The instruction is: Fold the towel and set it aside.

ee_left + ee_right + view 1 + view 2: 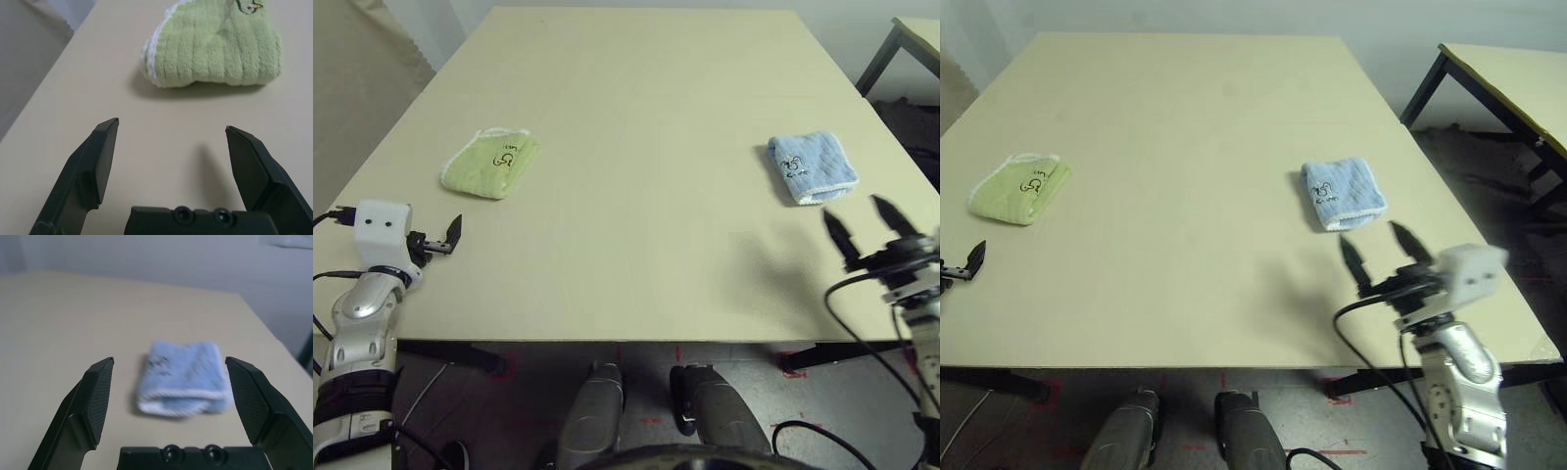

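Towel [490,163] lies folded, blue towel [812,166] well apart; both claws, left [168,147] and right [168,382], gape wide, empty.

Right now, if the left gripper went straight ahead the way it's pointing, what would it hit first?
Probably the green towel. The open left gripper points over bare table toward the towel's near folded edge, with nothing between them. Its height above the table is hard to judge, so it might skim over.

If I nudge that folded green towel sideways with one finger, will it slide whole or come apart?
The light green terry towel looks soft and floppy, so its layers would probably shift or unfold rather than move as a block. Its looped pile would likely drag on the smooth beige table. It seems light and won't roll.
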Controlling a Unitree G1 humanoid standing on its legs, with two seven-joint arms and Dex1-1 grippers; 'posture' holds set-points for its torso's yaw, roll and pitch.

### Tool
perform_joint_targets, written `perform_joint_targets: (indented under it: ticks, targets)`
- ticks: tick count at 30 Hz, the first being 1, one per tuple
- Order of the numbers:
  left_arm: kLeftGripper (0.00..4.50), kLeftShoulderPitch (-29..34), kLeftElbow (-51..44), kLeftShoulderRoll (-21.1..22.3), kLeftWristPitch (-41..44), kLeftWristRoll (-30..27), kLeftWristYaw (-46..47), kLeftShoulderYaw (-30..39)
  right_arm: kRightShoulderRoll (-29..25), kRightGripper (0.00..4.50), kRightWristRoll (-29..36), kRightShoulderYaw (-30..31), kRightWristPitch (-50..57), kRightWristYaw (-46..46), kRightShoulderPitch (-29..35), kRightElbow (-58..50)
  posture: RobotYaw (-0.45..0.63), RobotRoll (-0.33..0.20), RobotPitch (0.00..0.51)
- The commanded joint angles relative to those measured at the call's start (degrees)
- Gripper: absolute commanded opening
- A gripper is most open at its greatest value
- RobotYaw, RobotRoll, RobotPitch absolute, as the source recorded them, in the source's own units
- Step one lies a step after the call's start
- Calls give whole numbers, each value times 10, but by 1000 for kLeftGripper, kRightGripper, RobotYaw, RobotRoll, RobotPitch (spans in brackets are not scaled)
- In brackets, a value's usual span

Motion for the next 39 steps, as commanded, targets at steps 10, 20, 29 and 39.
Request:
perform_joint_targets:
  ticks: [10, 20, 29, 39]
  targets:
    - [4476, 9, 21, -16, -4, -13, -17, 12, -8, 4500, -38, 3, -64, 72, 8, 217, 18, 0, 144]
    - [4476, -1, 26, -28, 0, -11, -21, 6, 12, 4500, -45, 65, -68, 106, 1, 192, 13, 0, 136]
    - [4476, 2, 26, -31, -1, -13, -23, 8, 7, 4500, -57, 69, -90, 109, -33, 234, 30, 0, 131]
    - [4476, 10, 20, -40, -1, -13, -18, 9, 6, 4500, -55, 64, -89, 105, -40, 240, 36, 0, 128]
